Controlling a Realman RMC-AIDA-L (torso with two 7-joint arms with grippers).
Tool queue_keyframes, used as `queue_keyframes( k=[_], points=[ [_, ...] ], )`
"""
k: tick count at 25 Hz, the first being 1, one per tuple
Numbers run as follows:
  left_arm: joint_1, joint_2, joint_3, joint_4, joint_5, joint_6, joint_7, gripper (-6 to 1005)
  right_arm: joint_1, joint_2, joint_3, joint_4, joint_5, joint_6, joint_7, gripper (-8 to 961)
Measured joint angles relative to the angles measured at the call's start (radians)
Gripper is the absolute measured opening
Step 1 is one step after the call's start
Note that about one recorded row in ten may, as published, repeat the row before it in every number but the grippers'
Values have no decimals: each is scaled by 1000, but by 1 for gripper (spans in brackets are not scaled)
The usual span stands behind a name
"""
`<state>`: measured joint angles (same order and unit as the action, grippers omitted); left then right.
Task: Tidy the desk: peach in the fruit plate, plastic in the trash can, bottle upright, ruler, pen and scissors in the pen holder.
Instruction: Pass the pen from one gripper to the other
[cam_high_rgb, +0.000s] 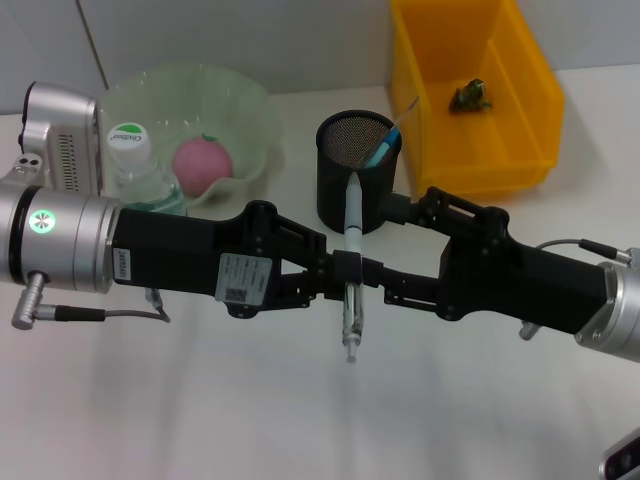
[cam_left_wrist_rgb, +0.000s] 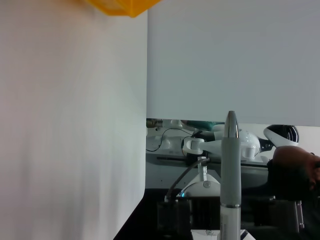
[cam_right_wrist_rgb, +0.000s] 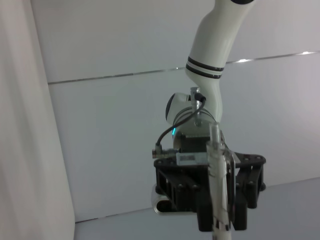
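A grey-white pen (cam_high_rgb: 352, 215) hangs above the table just in front of the black mesh pen holder (cam_high_rgb: 340, 190). My left gripper (cam_high_rgb: 338, 268) is shut on its middle from the left. From the right, my open right gripper (cam_high_rgb: 372, 274) nears the pen just beside that spot. The pen (cam_left_wrist_rgb: 230, 170) stands upright in the left wrist view, and the pen (cam_right_wrist_rgb: 218, 185) also shows in the right wrist view. A blue-tipped item (cam_high_rgb: 385, 150) sticks out of the holder. The pink peach (cam_high_rgb: 203, 162) lies in the green plate (cam_high_rgb: 250, 110). The bottle (cam_high_rgb: 130, 150) stands upright. A plastic scrap (cam_high_rgb: 470, 95) lies in the yellow bin (cam_high_rgb: 520, 120).
The plate and bottle stand at the back left, the yellow bin at the back right, and the holder between them. Both arms cross the middle of the white table (cam_high_rgb: 300, 420). A grey device (cam_high_rgb: 60, 140) sits at the far left.
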<state>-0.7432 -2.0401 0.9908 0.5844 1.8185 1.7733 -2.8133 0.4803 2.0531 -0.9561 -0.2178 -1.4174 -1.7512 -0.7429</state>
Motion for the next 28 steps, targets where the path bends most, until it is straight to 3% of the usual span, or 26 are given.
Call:
queue_keyframes(
  k=[11,16,24,28],
  points=[
    [-3,-3,0,-11,14,0,-1,201,8,3,-18,5,0,-1,-15,723],
    [-4,-2,0,-12,14,0,-2,204,11,4,-23,5,0,5,-16,478],
    [-12,-3,0,-13,14,0,-2,208,18,6,-31,10,0,8,-18,376],
    [-14,-3,0,-14,15,0,-2,210,19,5,-33,12,0,8,-18,378]
  ],
)
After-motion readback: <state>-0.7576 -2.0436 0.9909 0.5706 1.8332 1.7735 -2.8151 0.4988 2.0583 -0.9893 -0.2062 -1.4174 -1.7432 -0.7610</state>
